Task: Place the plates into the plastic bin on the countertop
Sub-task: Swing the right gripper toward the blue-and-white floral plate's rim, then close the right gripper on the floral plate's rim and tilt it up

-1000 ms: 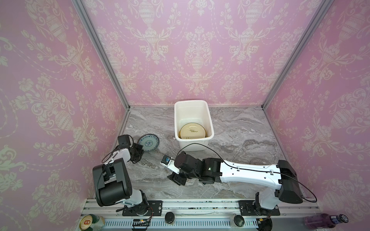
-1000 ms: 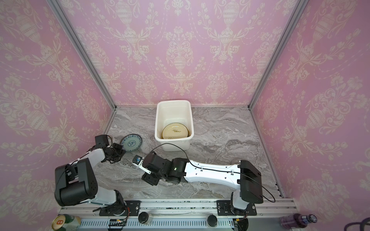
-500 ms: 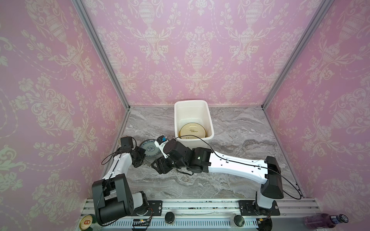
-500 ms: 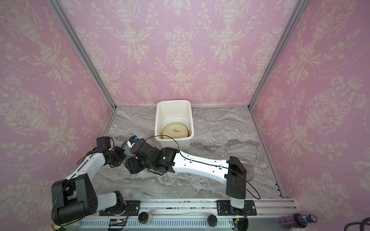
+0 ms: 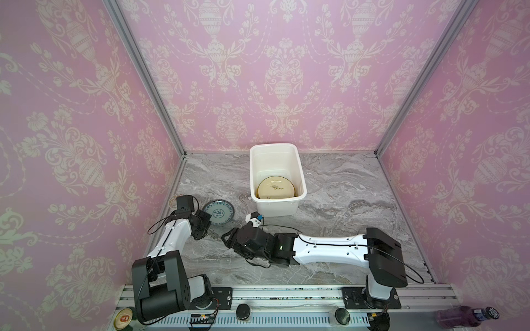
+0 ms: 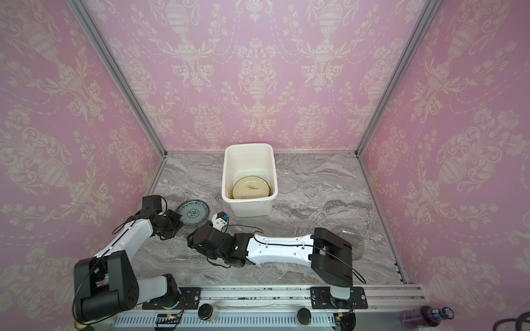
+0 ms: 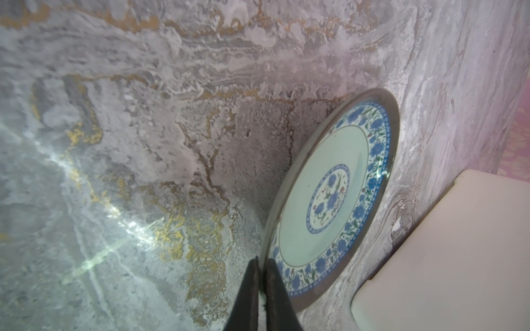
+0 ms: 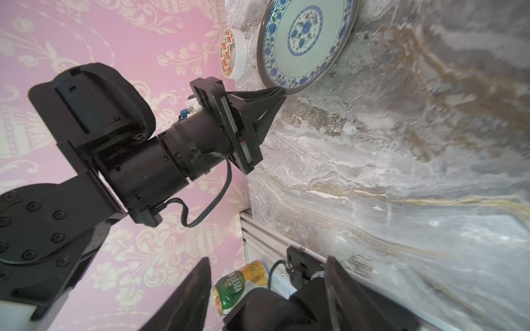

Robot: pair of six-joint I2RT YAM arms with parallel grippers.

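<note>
My left gripper point(image 7: 262, 265) has its two black fingers point(image 7: 249, 292) pressed together on the rim of the round plate with the blue flower pattern point(image 7: 329, 200). Only the thin edge of the plate is between them. This plate seems tilted: the side at my fingers is a little up from the grey marble-patterned countertop point(image 5: 344, 200), and there is a dark shadow beside it.

In both top views the plate is on the left part of the counter, near the pink patterned wall point(image 5: 86, 143). It is to the left of the white rectangular plastic bin point(image 5: 275, 207), near it but not touching.

Inside the bin, at the end nearer to my bases, is a round cream plate point(image 5: 276, 187) with a small dark drawing in its middle. What is under it I cannot tell.

My right gripper point(image 8: 267, 258) has its fingers well apart and nothing is between them. It is low over the counter, in front of the blue plate, and it points toward my left arm.

Just to the right of the bin a clear glass plate point(image 6: 288, 182) lies on the counter, and it shows only faintly.
</note>
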